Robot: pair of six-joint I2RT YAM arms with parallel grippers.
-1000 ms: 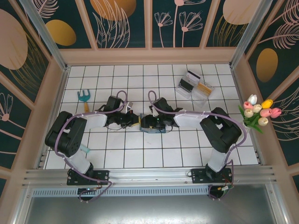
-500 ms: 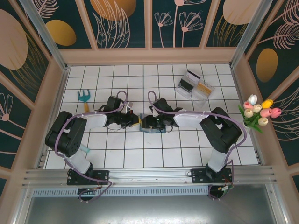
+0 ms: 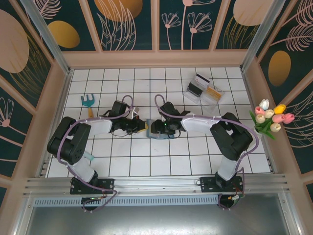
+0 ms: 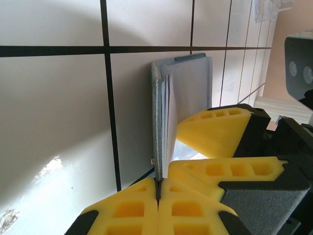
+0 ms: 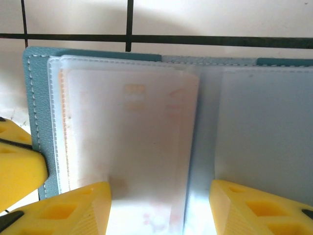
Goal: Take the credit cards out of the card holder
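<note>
The teal card holder (image 5: 35, 103) lies open on the white tiles, its frosted sleeves facing up. One of the credit cards (image 5: 128, 132) shows faintly through the left sleeve, pale with orange marks. My left gripper (image 4: 158, 192) is shut on the edge of the card holder (image 4: 157, 117), pinning its cover between the yellow pads. My right gripper (image 5: 160, 211) is open, with one yellow finger (image 5: 78, 211) on each side of the sleeve page and nothing pinched. From above, the left gripper (image 3: 142, 127) and right gripper (image 3: 155, 129) meet over the card holder (image 3: 157, 136) at mid-table.
A clear plastic tray (image 3: 204, 91) with cards in it stands at the back right. A teal hand rake (image 3: 88, 102) lies at the left, and a bunch of tulips (image 3: 272, 117) sits by the right wall. Walls enclose the tiled floor.
My right gripper has shifted slightly over the open card holder and its jaws have narrowed a little. The left gripper stays shut on the cover.
</note>
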